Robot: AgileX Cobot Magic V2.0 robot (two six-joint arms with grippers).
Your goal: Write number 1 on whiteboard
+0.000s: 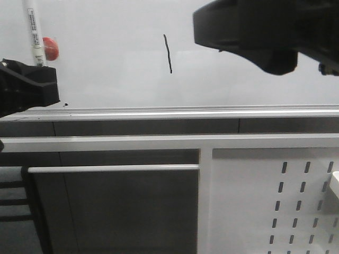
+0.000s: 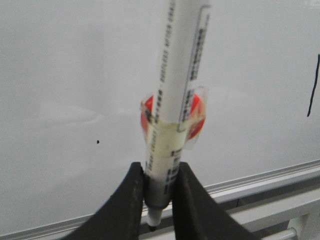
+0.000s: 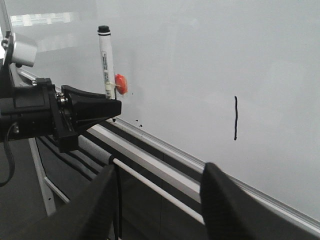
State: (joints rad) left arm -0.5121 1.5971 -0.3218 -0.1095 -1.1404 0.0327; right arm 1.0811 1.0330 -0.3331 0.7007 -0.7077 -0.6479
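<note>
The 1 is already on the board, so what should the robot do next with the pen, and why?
Probably just ease the left hand a little farther back from the whiteboard. The number 1 looks finished, and the marker clamped in that hand sits well to the left of the stroke, tip down near the rail, so another touch would only add stray marks.

number 1 point(image 1: 168, 53): thin black slanted stroke, drawn | whiteboard point(image 1: 116, 63): glossy white, upright, silver lower rail

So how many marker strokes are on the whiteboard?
1: the number 1, a thin slanted black line mid-board on the whiteboard. A few tiny specks sit near the rail.
</note>
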